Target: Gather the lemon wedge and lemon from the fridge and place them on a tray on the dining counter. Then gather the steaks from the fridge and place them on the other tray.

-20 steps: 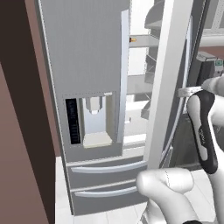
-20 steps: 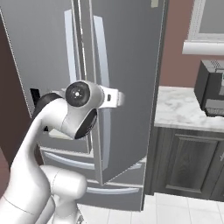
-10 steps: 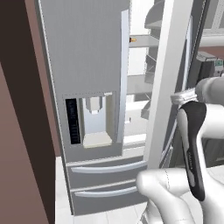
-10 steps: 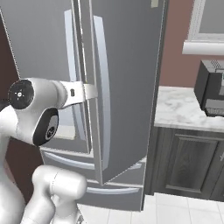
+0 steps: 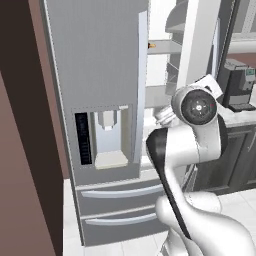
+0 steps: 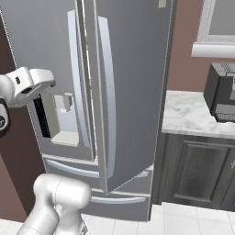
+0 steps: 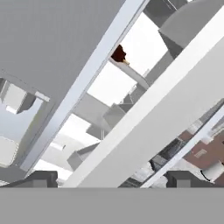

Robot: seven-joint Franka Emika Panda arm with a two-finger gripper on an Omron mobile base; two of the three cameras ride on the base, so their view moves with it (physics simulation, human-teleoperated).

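At the fridge (image 5: 100, 75), the right door (image 6: 133, 92) was swung ajar.
Nothing was gathered; the tool (image 7: 111, 180) was spread, empty.

My arm (image 5: 172, 165) is bent at the elbow and raised, with the pincer (image 7: 111, 178) spread wide and empty.
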